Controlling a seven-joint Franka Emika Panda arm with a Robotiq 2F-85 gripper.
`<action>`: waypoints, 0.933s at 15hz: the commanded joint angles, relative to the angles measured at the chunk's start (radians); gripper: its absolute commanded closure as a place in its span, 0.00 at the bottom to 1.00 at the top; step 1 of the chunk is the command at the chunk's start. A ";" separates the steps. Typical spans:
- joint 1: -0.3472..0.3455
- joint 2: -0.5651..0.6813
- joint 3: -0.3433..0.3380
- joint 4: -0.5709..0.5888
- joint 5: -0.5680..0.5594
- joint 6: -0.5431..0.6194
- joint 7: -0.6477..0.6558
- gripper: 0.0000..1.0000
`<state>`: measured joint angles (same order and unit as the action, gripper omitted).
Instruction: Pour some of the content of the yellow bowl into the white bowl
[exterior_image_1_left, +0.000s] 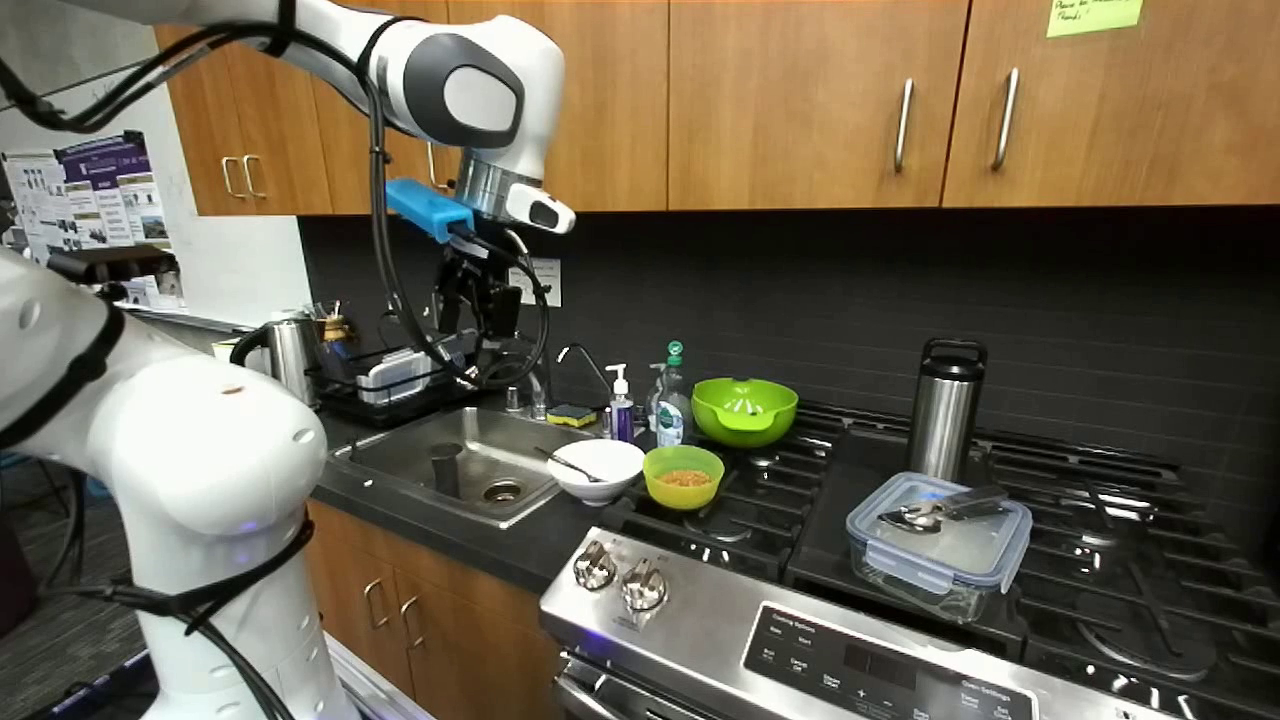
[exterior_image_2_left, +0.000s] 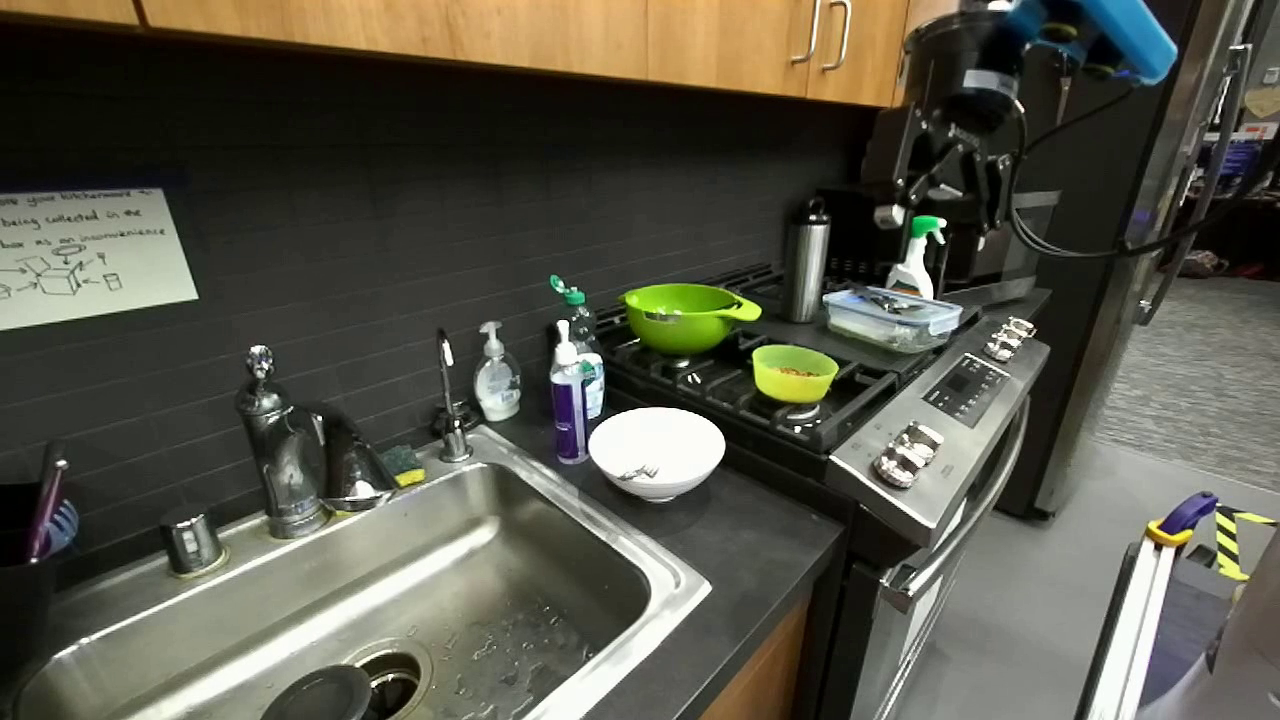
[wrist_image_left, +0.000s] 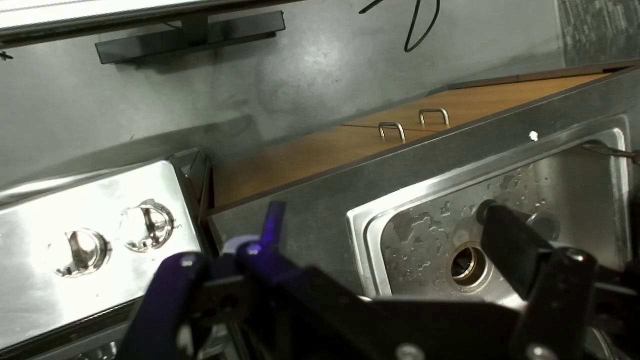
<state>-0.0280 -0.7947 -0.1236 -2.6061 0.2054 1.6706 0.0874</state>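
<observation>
The tool (wrist_image_left: 382, 217) hangs well above the worktop (exterior_image_2_left: 740, 555), its fingers (wrist_image_left: 512, 245) spread wide around nothing. On the worktop, with a utensil (exterior_image_2_left: 637, 473) inside, the white bowl (exterior_image_2_left: 665, 432) sits between the rim of the sink (exterior_image_2_left: 610, 530) and the edge meeting the stove (exterior_image_1_left: 710, 612). The yellow bowl (exterior_image_1_left: 682, 497), part-filled with orange-brown bits (exterior_image_1_left: 686, 478), rests on the stove near that same edge; the green bowl (exterior_image_2_left: 680, 330) stands toward the stove's back edge.

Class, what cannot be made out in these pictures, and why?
Contents of the yellow bowl, in both exterior views: pieces too small to identify.
Wall notice, in an exterior view: left side cut off by picture edge.
Drain, in an exterior view: partly behind a dark object.
</observation>
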 joint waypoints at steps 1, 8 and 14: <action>-0.027 0.003 0.021 0.002 0.013 -0.005 -0.015 0.00; -0.030 0.041 0.011 0.032 0.007 0.006 -0.025 0.00; -0.042 0.156 -0.019 0.163 -0.056 0.015 -0.137 0.00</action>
<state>-0.0603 -0.7356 -0.1289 -2.5381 0.1844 1.6890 0.0231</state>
